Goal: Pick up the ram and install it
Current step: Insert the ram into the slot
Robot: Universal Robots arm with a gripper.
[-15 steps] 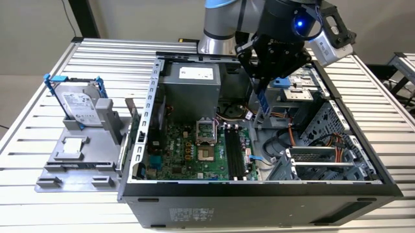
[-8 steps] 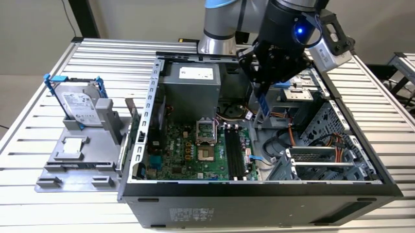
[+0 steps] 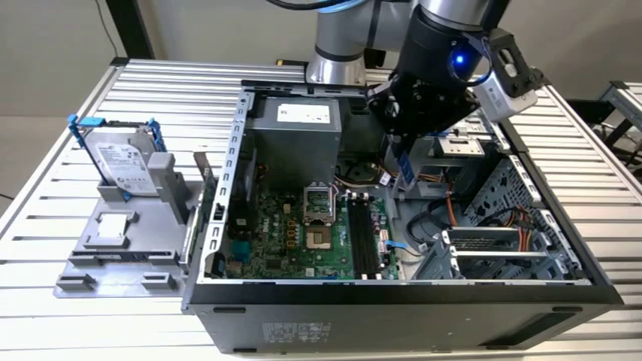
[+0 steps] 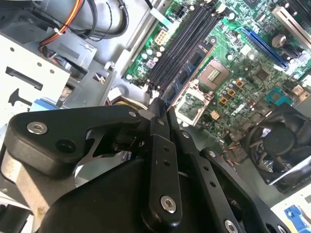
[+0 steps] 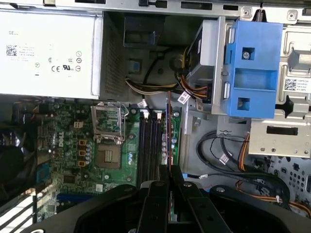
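Note:
My gripper hangs inside the open computer case, shut on the ram, a thin dark blue-green board stick. In the second wrist view the ram sticks out from between the fingertips of the gripper, over the motherboard beside the black memory slots. In the first wrist view the ram is edge-on, in line with the memory slots and at their side nearer the drive cage, below the gripper. The slots lie below the ram, and a gap shows between them.
A silver hard drive in a blue bracket stands on a grey holder at the exterior view's left. Inside the case are the power supply, the CPU socket, loose cables and a blue drive bracket.

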